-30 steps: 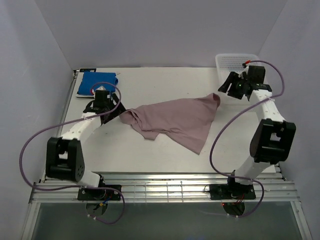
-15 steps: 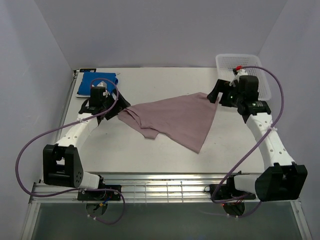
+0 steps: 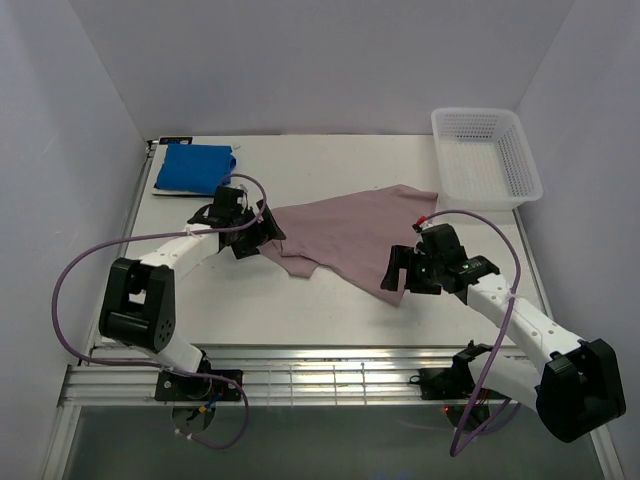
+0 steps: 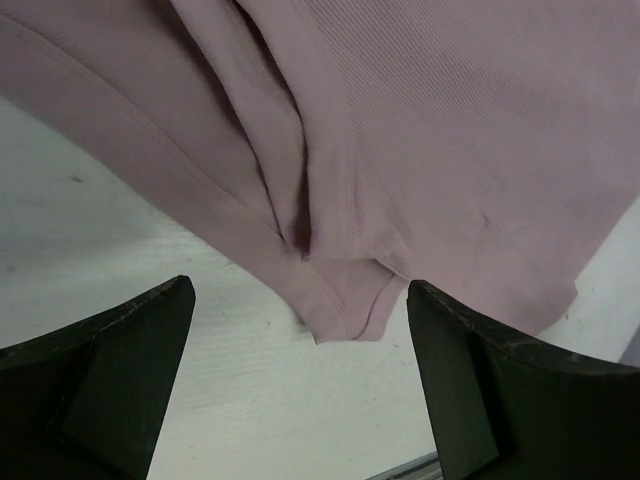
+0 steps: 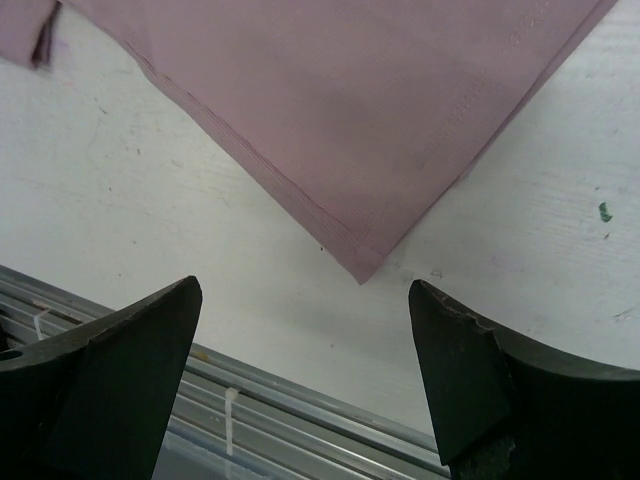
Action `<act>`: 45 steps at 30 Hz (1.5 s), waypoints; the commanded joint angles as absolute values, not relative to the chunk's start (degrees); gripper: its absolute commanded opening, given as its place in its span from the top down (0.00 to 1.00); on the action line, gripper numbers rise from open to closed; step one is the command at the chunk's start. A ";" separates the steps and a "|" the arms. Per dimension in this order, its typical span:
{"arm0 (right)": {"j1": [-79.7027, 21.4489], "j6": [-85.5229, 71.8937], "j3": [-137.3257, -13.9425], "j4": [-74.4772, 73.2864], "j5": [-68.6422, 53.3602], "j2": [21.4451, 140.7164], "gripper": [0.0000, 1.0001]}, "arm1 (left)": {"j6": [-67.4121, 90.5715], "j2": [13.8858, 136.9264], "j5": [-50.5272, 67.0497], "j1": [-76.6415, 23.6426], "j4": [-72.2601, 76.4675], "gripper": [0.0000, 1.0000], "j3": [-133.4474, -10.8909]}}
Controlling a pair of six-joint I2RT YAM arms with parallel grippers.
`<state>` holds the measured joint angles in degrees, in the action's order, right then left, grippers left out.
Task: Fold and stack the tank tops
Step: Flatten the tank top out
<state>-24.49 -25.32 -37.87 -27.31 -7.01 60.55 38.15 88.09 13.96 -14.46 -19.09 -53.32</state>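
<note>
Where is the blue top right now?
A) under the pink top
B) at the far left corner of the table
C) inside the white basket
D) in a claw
B: the blue top lies at the table's far left corner, apart from the pink top and the basket.

The right gripper [image 3: 398, 272] is swinging away from the basket [image 3: 528, 185] and coming down over the near corner of the pink tank top [image 3: 350, 230], fingers [image 5: 120, 380] spread; the left gripper [image 3: 260, 238] is edging from beside the blue tank top [image 3: 192, 167] to the pink one's left end.
</note>
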 commanded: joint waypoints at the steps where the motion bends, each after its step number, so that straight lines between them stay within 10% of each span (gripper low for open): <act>1: -27.41 -29.35 -36.13 -26.37 -5.80 61.69 0.10 | 37.88 89.64 5.20 -14.33 -21.88 0.02 -59.93; 21: -28.30 -32.52 -33.57 -16.79 -4.13 73.91 0.00 | 37.27 95.96 21.35 -15.64 -14.33 0.13 -54.75; 32: -28.21 -31.91 -32.78 -16.17 -4.83 75.67 0.16 | 38.41 99.31 21.62 -17.75 -13.27 0.30 -57.30; 45: -28.21 -30.76 -32.52 -16.35 -5.27 76.55 0.19 | 36.74 96.17 18.64 -18.63 -24.61 0.28 -60.47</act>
<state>-28.03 -31.73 -34.20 -14.35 -5.10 74.41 37.71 100.51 19.94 -17.89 -20.21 -59.16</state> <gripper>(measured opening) 0.816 0.715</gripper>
